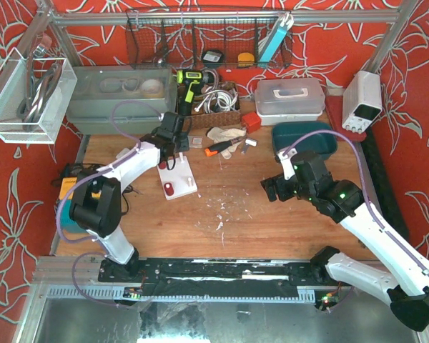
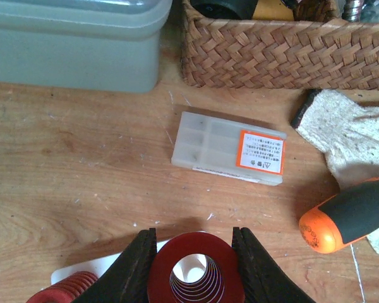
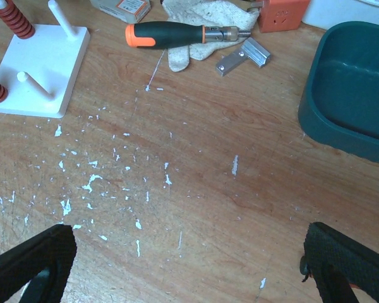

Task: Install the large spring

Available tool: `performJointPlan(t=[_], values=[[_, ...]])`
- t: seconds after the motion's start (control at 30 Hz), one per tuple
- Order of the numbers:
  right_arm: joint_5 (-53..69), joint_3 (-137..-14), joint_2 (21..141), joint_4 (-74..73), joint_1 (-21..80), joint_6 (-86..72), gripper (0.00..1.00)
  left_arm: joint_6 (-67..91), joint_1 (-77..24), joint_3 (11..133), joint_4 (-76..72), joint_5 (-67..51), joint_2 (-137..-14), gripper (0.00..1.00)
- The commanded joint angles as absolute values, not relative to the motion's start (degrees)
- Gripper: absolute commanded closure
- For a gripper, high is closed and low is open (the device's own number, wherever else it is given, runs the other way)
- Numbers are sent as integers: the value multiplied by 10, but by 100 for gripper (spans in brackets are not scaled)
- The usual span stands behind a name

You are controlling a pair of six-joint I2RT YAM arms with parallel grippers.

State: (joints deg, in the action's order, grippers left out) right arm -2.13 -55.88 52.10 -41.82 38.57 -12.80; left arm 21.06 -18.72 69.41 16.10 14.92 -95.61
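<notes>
My left gripper (image 2: 194,237) is shut on the large dark-red spring (image 2: 196,243), seen end-on between the black fingers (image 2: 136,265). It holds the spring over the back edge of the white peg base (image 2: 63,276). A smaller red spring (image 2: 68,291) sits at the lower left. In the top view the left gripper (image 1: 168,153) hovers at the far end of the base (image 1: 179,179) and hides the large spring. The right wrist view shows the base (image 3: 41,79) with two bare white pegs (image 3: 62,19) and two red springs (image 3: 12,17). My right gripper (image 3: 189,265) is open and empty over bare table (image 1: 277,189).
An orange-handled screwdriver (image 3: 177,35) and a cloth glove (image 3: 215,19) lie behind the base. A small plastic box (image 2: 230,148), a wicker basket (image 2: 271,50) and a grey tub (image 2: 76,41) stand beyond the left gripper. A teal bin (image 3: 350,95) sits at the right.
</notes>
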Motion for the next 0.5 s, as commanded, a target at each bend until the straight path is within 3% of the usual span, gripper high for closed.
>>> performJointPlan(t=[0.0, 0.47], values=[[-34, -575, 518, -434, 387, -134, 1, 219, -187, 695, 146, 143, -965, 100], [-45, -573, 521, -436, 386, -124, 1, 216, -186, 674, 135, 133, -991, 100]])
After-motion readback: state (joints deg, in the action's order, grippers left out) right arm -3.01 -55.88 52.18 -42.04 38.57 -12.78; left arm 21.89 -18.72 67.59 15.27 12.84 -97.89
